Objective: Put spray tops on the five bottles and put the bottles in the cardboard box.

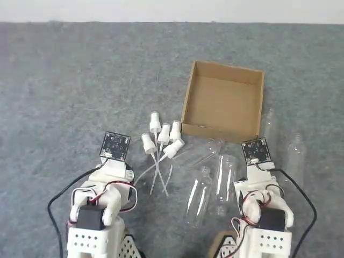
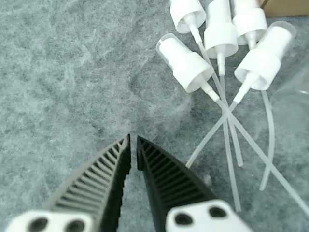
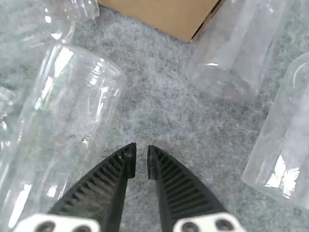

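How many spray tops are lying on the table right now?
5. One spray top lies farthest back, two beside the cardboard box's near corner, two nearer the left arm; none seem hidden.

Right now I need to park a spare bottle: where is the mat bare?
Bare: the grey mat left of the spray tops and cardboard box, and the strip beyond the box. Crowded: in front of the box and to its right, with tops and bottles.
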{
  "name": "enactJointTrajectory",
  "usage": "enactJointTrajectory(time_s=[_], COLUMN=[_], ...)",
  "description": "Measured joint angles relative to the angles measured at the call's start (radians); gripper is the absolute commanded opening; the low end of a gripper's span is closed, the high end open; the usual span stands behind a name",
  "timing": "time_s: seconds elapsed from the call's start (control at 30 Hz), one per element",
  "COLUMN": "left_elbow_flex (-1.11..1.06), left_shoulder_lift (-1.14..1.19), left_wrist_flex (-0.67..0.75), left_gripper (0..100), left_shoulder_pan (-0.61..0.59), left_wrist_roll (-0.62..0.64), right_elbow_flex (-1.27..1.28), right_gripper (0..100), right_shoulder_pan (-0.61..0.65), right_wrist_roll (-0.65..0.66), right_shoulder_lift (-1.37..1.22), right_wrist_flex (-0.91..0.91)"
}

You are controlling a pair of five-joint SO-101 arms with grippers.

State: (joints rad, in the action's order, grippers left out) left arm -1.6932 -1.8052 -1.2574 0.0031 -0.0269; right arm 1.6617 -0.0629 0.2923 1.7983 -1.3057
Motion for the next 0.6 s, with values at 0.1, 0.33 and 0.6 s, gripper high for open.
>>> enactJointTrajectory(time_s=[0.1, 0.33, 0.6], left_elbow_flex=[0.000, 0.000, 0.000], left_shoulder_lift=[0.000, 0.000, 0.000], left_wrist_flex=[0.000, 0.000, 0.000], left_gripper=[1, 1, 1], left_shoulder_pan=[-0.002, 0.000, 0.000], left_wrist_roll=[0.000, 0.000, 0.000], right_elbow_flex=[0.000, 0.000, -0.192], right_gripper=[0.9, 1.0, 1.2], right_shoulder_pan=[0.000, -0.025, -0.121], right_wrist_roll=[0.000, 0.000, 0.000], right_shoulder_lift=[0.000, 0.000, 0.000], right_wrist_flex=[0.000, 0.084, 0.193])
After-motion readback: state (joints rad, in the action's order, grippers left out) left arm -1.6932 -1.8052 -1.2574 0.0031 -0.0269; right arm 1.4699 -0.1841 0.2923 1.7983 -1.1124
